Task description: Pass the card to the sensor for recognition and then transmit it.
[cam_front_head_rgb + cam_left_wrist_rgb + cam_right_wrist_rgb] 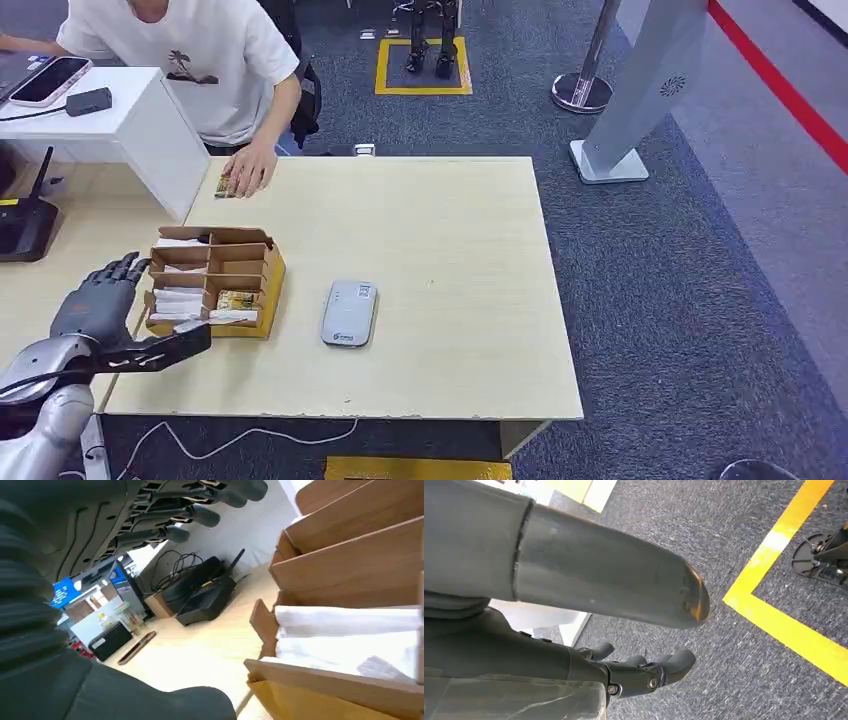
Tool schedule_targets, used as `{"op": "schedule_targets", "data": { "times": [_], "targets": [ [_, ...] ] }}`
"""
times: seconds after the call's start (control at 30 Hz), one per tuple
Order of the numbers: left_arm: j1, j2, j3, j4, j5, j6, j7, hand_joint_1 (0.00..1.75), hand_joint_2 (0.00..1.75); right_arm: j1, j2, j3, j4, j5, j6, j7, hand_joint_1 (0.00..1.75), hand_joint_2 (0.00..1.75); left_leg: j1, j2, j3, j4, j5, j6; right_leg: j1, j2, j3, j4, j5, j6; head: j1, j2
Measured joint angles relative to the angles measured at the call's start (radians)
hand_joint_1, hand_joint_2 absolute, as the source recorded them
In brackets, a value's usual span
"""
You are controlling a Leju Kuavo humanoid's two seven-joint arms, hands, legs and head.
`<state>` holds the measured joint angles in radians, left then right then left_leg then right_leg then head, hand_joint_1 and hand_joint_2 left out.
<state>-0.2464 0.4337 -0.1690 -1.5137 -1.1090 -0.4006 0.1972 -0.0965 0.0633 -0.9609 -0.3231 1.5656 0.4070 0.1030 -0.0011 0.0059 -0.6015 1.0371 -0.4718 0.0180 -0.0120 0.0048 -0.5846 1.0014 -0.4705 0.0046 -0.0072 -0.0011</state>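
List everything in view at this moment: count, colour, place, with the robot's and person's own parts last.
Table: one, light wood, centre.
Cardboard organiser: one, brown, table's left part, compartments holding white cards.
Patterned card: one, yellow-green, in a near compartment.
Sensor: one, grey-white, right of the organiser.
Card: one, patterned, far table edge, under the person's hand.
Router: one, black, left desk.
Phone: one, pink-rimmed, white counter.
Stanchion base: one, silver, carpet.
Person's hand: one, on the card.
Left hand: one, dark grey, beside the organiser, holding nothing.
Right hand: one, dark, hanging above the carpet.

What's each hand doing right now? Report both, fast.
Left hand: open, fingers spread, holding nothing, beside the brown cardboard divided box.
Right hand: hanging over the floor, holding nothing, fingers slightly curled.
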Motion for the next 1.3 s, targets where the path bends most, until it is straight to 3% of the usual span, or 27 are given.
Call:
{"op": "schedule_targets", "data": {
  "times": [0.17, 0.4, 0.63, 1.3],
  "targets": [
    [-0.009, -0.025, 0.0, 0.003, 0.003, 0.029, -0.023, 0.0, 1.75, -0.001, 0.0, 0.0, 0.0, 0.0, 0.0, 0.0, 0.0, 0.0, 0.0, 0.0, 0.0, 0.0, 0.0, 0.0, 0.0, 0.0, 0.0, 0.0, 0.0, 0.0, 0.0, 0.0],
    [-0.058, -0.131, 0.0, 0.044, 0.032, 0.129, -0.055, 0.0, 1.75, -0.009, 0.0, 0.0, 0.0, 0.0, 0.0, 0.0, 0.0, 0.0, -0.001, 0.0, 0.0, 0.001, 0.0, 0.0, 0.0, 0.0, 0.0, 0.0, 0.0, 0.0, 0.0, 0.0],
    [-0.08, -0.202, 0.0, 0.074, 0.044, 0.151, -0.066, 0.0, 1.75, -0.009, 0.0, 0.0, 0.0, 0.0, 0.0, 0.0, 0.0, 0.0, 0.0, 0.0, 0.0, 0.001, 0.0, 0.0, 0.0, 0.0, 0.0, 0.0, 0.0, 0.0, 0.0, 0.0],
    [-0.085, -0.235, 0.0, 0.095, 0.049, 0.153, -0.072, 0.0, 1.75, -0.009, 0.0, 0.0, 0.0, 0.0, 0.0, 0.001, 0.0, 0.0, 0.0, 0.0, 0.0, 0.0, 0.0, 0.0, 0.0, 0.0, 0.0, 0.0, 0.0, 0.0, 0.0, 0.0]
  ]
}}
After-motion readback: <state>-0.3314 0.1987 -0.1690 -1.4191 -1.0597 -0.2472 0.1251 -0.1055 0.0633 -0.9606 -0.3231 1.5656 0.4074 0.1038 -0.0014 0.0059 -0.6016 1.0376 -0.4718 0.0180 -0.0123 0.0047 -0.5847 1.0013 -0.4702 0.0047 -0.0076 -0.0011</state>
